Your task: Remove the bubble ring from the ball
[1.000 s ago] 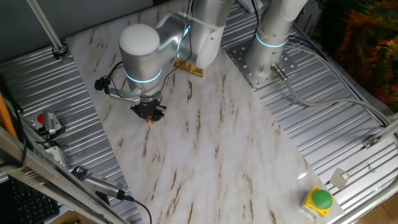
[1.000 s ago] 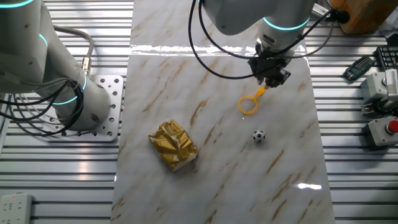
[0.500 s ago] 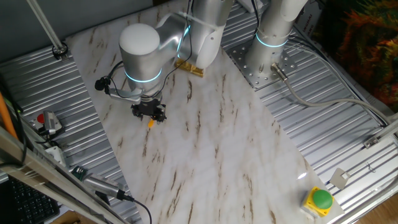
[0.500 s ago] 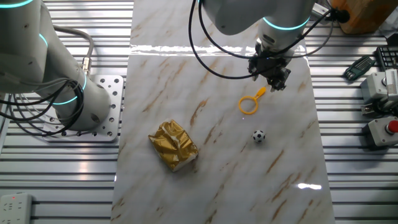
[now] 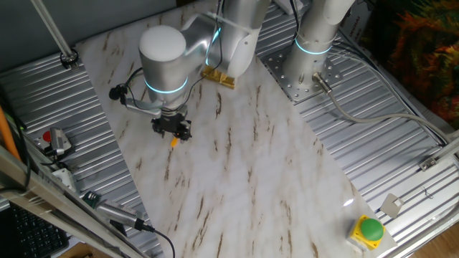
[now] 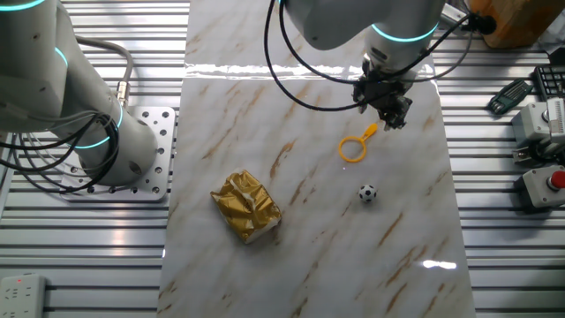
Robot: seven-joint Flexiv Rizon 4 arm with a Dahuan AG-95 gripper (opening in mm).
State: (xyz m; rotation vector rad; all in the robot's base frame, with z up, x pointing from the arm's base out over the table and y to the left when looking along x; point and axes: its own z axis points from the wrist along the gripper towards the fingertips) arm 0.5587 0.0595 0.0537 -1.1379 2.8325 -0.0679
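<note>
In one fixed view, the gripper (image 5: 172, 129) hangs at left of center, fingers apart, over an orange handle tip (image 5: 173, 141).

In the other fixed view, the bubble ring (image 6: 355, 147) lies flat on the marble board (image 6: 265, 106), right of center, just below the gripper (image 6: 386, 100). The ball (image 6: 367, 193) sits apart, lower.

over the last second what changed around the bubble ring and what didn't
The end effector let go of the bubble ring's handle and rose slightly away. The ring lies flat on the table, apart from the ball. Ring, ball and gold packet stayed put.
</note>
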